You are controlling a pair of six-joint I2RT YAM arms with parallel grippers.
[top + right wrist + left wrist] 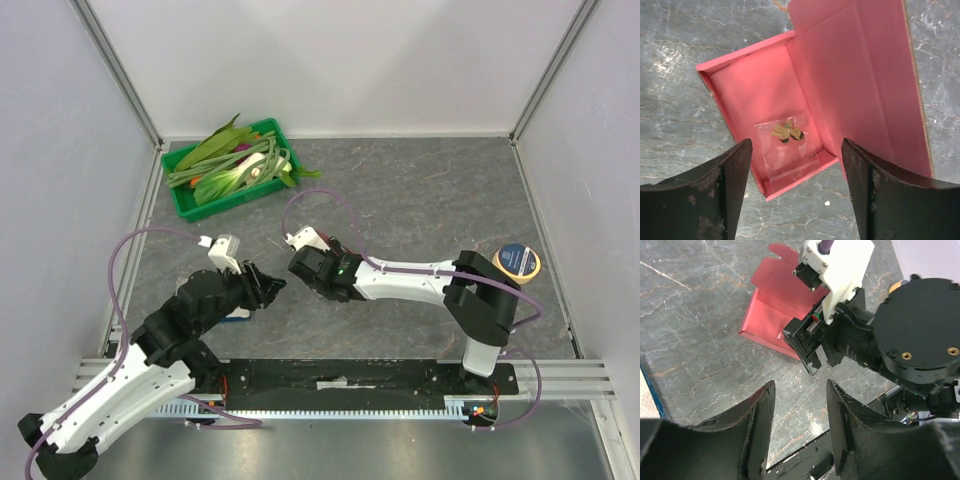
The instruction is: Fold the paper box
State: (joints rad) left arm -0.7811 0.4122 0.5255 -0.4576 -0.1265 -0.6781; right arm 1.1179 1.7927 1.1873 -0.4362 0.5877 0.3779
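Grey marbled tabletop is bounded by white walls, with a green tray [190,210] of vegetables set at the far left, well apart from the work. The paper box [765,85] is found near the middle of the table, directly beneath the right gripper [796,150], so that it is almost wholly hidden in the overhead view. Its base is already formed into a shallow tray, a small clear sachet [787,135] is seen lying inside, and the lid panel [875,70] is left open to one side. The right gripper's jaws are spread wide with nothing between them; the left gripper [801,390] is partly parted and empty, near the box but not touching it. Closing the lid is judged to be the step in hand. The panel's free edge should be caught lightly and swung over along its crease while the near wall is steadied by the left gripper; a rounded tuck tab seems to sit at the lid's far edge, though this cannot be confirmed
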